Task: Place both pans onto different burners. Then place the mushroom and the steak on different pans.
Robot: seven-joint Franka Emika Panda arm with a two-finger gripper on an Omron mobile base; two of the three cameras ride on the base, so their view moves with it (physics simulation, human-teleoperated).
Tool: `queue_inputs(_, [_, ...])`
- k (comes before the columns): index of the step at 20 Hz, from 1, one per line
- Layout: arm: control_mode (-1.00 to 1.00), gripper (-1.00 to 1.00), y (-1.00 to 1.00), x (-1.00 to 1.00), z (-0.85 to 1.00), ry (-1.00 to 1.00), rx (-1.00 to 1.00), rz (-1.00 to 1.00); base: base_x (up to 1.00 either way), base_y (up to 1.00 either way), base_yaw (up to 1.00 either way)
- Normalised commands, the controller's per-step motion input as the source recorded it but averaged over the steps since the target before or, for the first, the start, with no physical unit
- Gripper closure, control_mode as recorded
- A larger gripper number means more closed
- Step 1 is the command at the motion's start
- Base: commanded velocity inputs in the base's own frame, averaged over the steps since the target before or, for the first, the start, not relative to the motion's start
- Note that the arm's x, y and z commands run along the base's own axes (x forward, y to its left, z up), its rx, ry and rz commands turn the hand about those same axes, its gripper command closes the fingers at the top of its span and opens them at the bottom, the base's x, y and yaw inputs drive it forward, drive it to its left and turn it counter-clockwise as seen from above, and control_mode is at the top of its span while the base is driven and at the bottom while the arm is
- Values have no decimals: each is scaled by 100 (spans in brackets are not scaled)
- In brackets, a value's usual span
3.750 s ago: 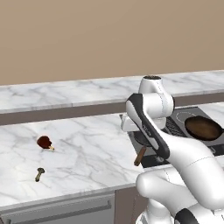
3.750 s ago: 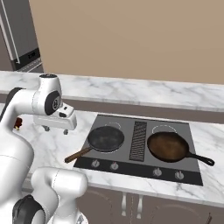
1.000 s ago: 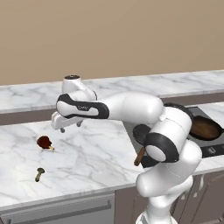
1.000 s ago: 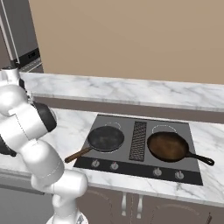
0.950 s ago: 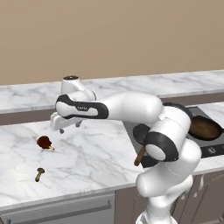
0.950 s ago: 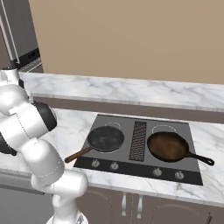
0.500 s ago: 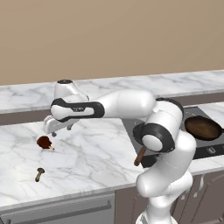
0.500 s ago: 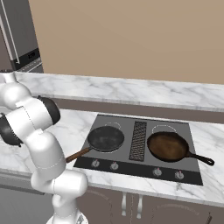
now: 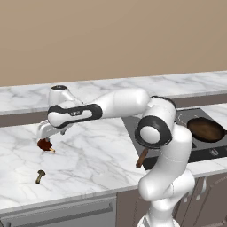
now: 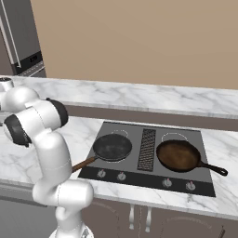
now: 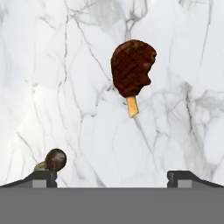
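The pincer hangs low over the white marble counter, reached far out to the arm's left, with its jaws spread as wide as they go and nothing between them. In the hand view the two dark fingertips stand well apart at the bottom of the picture.

The steak, a dark brown grilled piece with a short pale bone, lies on the marble ahead of the pincer and between the lines of the two tips, apart from both. In the left base view the steak sits right under the pincer. The mushroom lies just beside the left-hand tip in the hand view, not gripped; in the left base view the mushroom rests nearer the counter's front edge than the pincer.

Far to the pincer's right, the black pan with the wooden handle and the reddish-brown pan each sit on a burner of the dark cooktop.
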Motion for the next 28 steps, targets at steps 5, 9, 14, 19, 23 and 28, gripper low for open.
queue_inputs(5, [-100, -100, 0, 26, -8, -3, 0, 0, 0, 0, 0])
queue_inputs(9, [-100, -100, 0, 27, -11, 0, 0, 0, 0, 0, 0])
queue_inputs(14, [-100, -100, 11, 19, -18, 0, 0, 0, 0, 0, 0])
queue_inputs(19, [-100, -100, 19, 6, -27, 0, 0, 0, 0, 0, 0])
queue_inputs(23, [-100, -100, 21, 15, -24, 0, 0, 0, 0, 0, 0])
queue_inputs(28, [-100, -100, 15, 6, -15, 0, 0, 0, 0, 0, 0])
